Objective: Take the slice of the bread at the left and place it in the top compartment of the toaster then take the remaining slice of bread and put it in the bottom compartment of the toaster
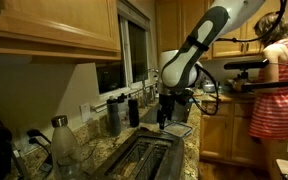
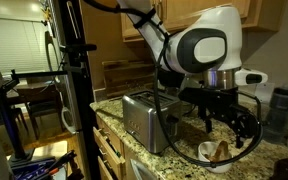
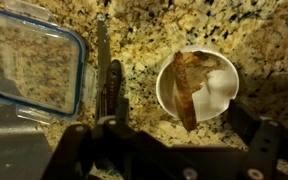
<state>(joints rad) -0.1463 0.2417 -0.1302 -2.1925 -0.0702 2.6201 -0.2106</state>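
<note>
- The bread (image 3: 187, 88) stands on edge in a white bowl (image 3: 222, 98) directly beneath the claw (image 3: 169, 158), just ahead of its fingertips in the wrist view.
- The claw hovers above the bowl with its jaws spread wide apart, gripping nothing and touching nothing that I can see.
- The toaster (image 2: 142, 120) sits on the granite counter (image 3: 154, 25) off to one side of the claw, near it but apart.
- Its slots (image 1: 144, 155) look empty.
- Progress, as I judge it: neither slice is placed, so both transfers are left (the first grasp is not yet made).
- Count: one toaster, two slots and one bowl.
- There seem to be two slices, though they overlap and I cannot be sure.
- Close to the claw, beside the bowl, lie one blue-rimmed container (image 3: 29, 65) and what looks like one knife (image 3: 112, 80).
</note>
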